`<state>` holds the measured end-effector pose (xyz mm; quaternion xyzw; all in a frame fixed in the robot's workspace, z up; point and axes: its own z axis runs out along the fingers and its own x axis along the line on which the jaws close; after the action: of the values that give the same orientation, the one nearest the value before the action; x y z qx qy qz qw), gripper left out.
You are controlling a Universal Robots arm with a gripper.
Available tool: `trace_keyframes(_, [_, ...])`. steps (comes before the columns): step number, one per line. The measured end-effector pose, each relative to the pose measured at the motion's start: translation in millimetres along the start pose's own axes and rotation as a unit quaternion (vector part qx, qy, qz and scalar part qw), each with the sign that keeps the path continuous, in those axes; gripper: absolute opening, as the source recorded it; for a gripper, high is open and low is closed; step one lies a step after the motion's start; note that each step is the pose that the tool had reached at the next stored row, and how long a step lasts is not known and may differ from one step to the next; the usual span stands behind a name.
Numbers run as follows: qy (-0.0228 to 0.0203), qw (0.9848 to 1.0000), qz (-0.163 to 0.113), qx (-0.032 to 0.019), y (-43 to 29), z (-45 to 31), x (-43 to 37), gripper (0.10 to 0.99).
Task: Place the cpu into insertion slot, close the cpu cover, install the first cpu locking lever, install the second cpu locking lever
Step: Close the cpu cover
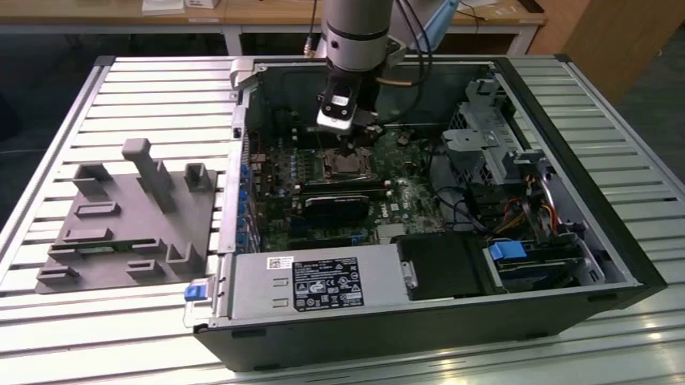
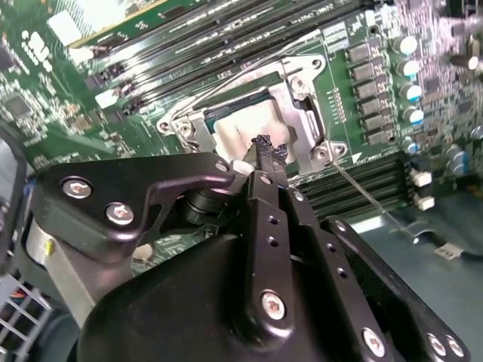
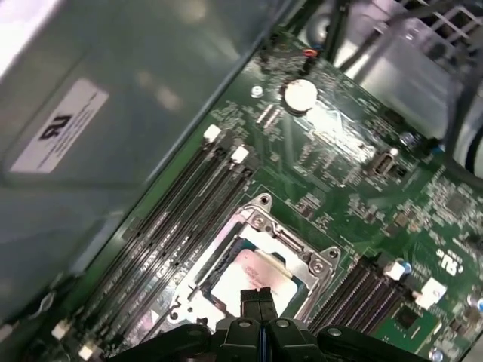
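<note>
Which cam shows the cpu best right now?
First wrist view: the cpu shows most of its top beside the gripper. Second wrist view: slanted, gripper across it. Exterior view: a small patch.

The arm (image 1: 358,32) is a silver-grey cylinder with a dark band, and a black cable (image 1: 441,22) runs beside it. The gripper (image 2: 267,146) is matte black, with slim flat fingers (image 2: 263,204), curved linkage plates (image 2: 136,196) and a rounded housing, all studded with silver screw heads (image 2: 272,303).

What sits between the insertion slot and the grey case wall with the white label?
In the first wrist view, long black memory slots run side by side on the green board between the insertion slot and the case wall.
</note>
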<state>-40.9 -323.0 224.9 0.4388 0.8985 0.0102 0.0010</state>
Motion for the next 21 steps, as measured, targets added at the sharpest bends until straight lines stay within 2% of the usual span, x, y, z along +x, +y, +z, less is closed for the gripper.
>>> trace_keyframes(3, [0.0005,0.9996,-0.027,0.0002,0.0,0.2,0.0,0.102])
trace_keyframes(6, [0.0010,0.9985,-0.054,0.0004,0.0,0.4,0.0,0.102])
trace_keyframes(11, [0.0019,0.9950,-0.100,0.0007,0.0,0.7,0.0,0.102])
trace_keyframes(15, [0.0026,0.9908,-0.136,0.0010,0.0,1.0,0.0,0.102])
trace_keyframes(18, [0.0031,0.9867,-0.163,0.0012,0.0,1.2,0.0,0.102])
trace_keyframes(21, [0.0036,0.9819,-0.189,0.0014,0.0,1.4,0.0,0.102])
